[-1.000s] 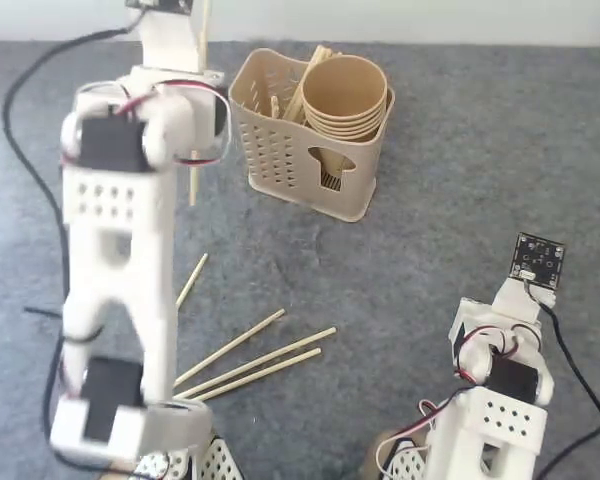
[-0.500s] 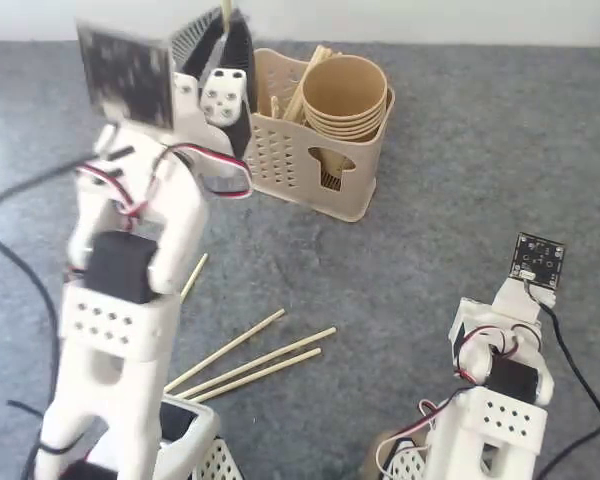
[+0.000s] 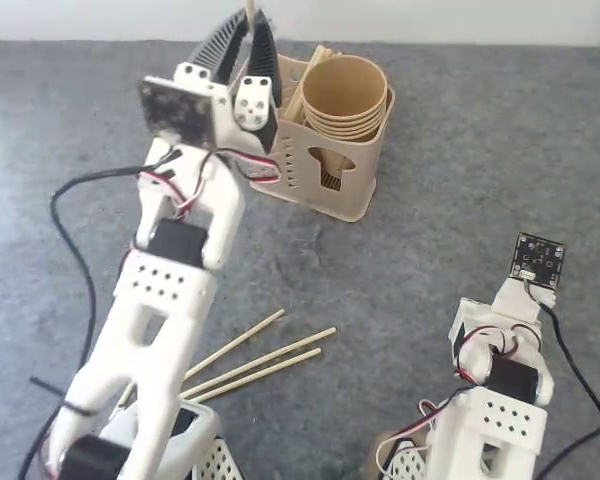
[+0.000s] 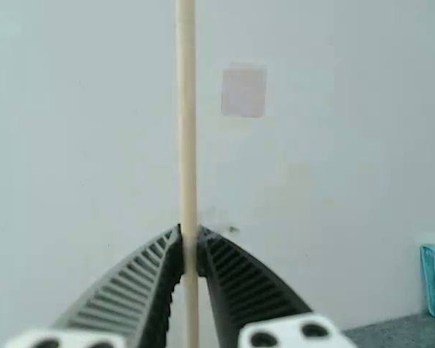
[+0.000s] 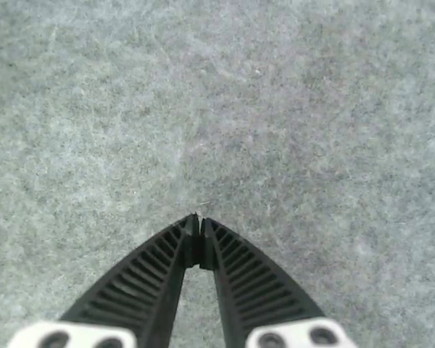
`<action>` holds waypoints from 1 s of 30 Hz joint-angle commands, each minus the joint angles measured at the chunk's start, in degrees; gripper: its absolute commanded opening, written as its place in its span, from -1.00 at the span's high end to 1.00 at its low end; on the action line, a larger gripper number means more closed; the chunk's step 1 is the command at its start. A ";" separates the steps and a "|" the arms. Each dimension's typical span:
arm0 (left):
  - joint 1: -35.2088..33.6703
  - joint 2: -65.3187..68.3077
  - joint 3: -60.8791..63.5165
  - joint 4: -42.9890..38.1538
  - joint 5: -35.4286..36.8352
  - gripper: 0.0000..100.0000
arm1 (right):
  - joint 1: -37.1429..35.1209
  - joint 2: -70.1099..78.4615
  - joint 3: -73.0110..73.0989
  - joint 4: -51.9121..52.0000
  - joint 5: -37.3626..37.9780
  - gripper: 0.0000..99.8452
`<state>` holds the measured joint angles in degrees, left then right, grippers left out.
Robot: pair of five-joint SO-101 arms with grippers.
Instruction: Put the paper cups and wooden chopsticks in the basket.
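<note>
Robotics test bench: grey felt mat (image 3: 460, 150), bare white wall (image 4: 333, 181).

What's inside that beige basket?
A nested stack of paper cups and a few wooden chopsticks leaning beside it. The floor of the basket and the chopsticks' lower ends are hidden by its walls and the cups.

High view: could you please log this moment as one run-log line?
left gripper: shut on chopstick by basket | right gripper: shut, empty | cups: in basket | loose chopsticks: outside basket
</note>
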<state>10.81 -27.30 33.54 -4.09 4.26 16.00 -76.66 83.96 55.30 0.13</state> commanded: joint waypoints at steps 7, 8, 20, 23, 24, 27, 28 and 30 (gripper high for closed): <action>0.09 9.49 -0.66 -5.71 0.18 0.96 | 0.40 -1.10 -0.62 -0.66 0.70 0.98; 0.09 9.58 -0.57 -5.63 0.18 0.93 | 0.40 -1.10 -0.62 -0.66 0.70 0.98; -8.44 -3.08 -8.40 27.96 0.09 0.43 | 0.40 -1.10 -0.62 -0.75 0.70 0.98; -13.54 -9.05 -10.59 40.70 0.09 0.43 | 0.40 -1.10 -0.62 -0.66 0.70 0.98; -15.12 -10.99 -10.86 45.45 0.09 0.43 | 0.40 -1.10 -0.62 -0.66 0.70 0.98; -19.08 -15.65 -10.51 58.29 -0.62 0.43 | 0.40 -1.10 -0.62 -0.66 0.70 0.98; -20.40 -16.79 -10.51 62.68 -2.02 0.43 | 0.40 -1.10 -0.62 -0.66 0.70 0.98; -22.59 -18.64 -9.54 69.89 -6.15 0.43 | 0.40 -1.10 -0.62 -0.66 0.70 0.98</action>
<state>-8.62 -41.54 25.89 54.81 2.68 16.00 -76.66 83.96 55.30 0.13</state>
